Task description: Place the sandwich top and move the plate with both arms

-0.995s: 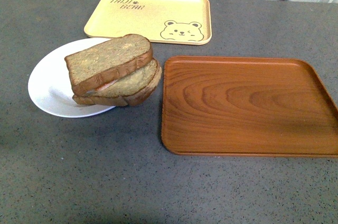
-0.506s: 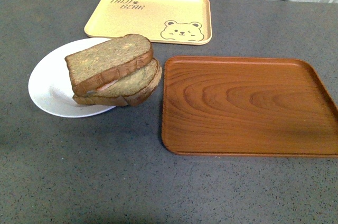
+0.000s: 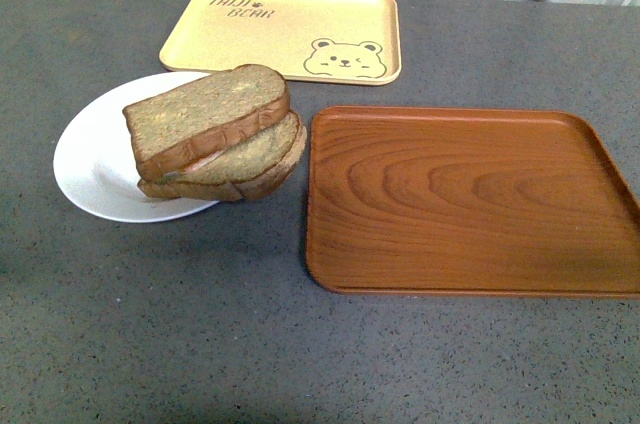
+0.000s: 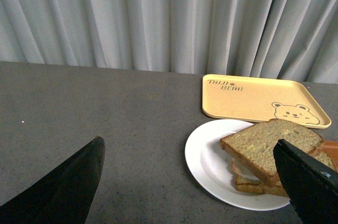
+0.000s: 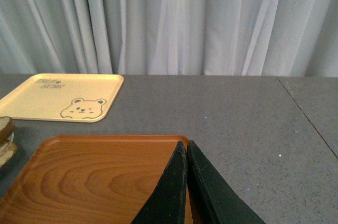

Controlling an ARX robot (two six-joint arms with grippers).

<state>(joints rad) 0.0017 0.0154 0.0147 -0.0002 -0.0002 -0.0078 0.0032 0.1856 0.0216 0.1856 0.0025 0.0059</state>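
The sandwich top [image 3: 205, 116], a thick brown speckled slice, lies tilted on a second slice [image 3: 250, 159] on the white plate [image 3: 90, 159], at the left of the grey table. Neither arm shows in the front view. In the left wrist view the plate [image 4: 206, 160] and the sandwich top [image 4: 266, 145] lie ahead of my left gripper [image 4: 190, 152], which is open and empty with its fingers [image 4: 74, 187] wide apart. My right gripper [image 5: 186, 143] is shut and empty above the near corner of the brown tray [image 5: 90, 179].
A large brown wood-grain tray [image 3: 470, 199] lies right of the plate. A pale yellow tray [image 3: 285, 32] with a bear drawing lies behind the plate. Grey curtains hang at the table's far edge.
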